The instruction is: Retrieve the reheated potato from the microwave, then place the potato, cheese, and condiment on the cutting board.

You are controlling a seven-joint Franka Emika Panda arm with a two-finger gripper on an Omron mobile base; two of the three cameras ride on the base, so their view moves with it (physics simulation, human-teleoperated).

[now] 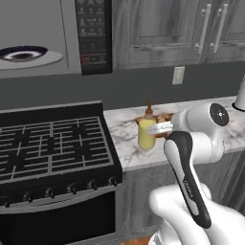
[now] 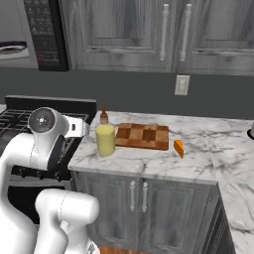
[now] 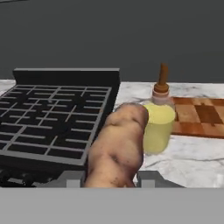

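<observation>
We see the gripper (image 3: 109, 177) closed on the potato (image 3: 117, 146) (held lengthwise), near the condiment (image 3: 156, 124) beside the cutting board (image 3: 197, 116).

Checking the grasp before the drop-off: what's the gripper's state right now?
Gripper: closed on the potato.

Even, flat rendered light; soft focus

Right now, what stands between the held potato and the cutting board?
The condiment stands between potato and cutting board, seen in the hand view.
</observation>
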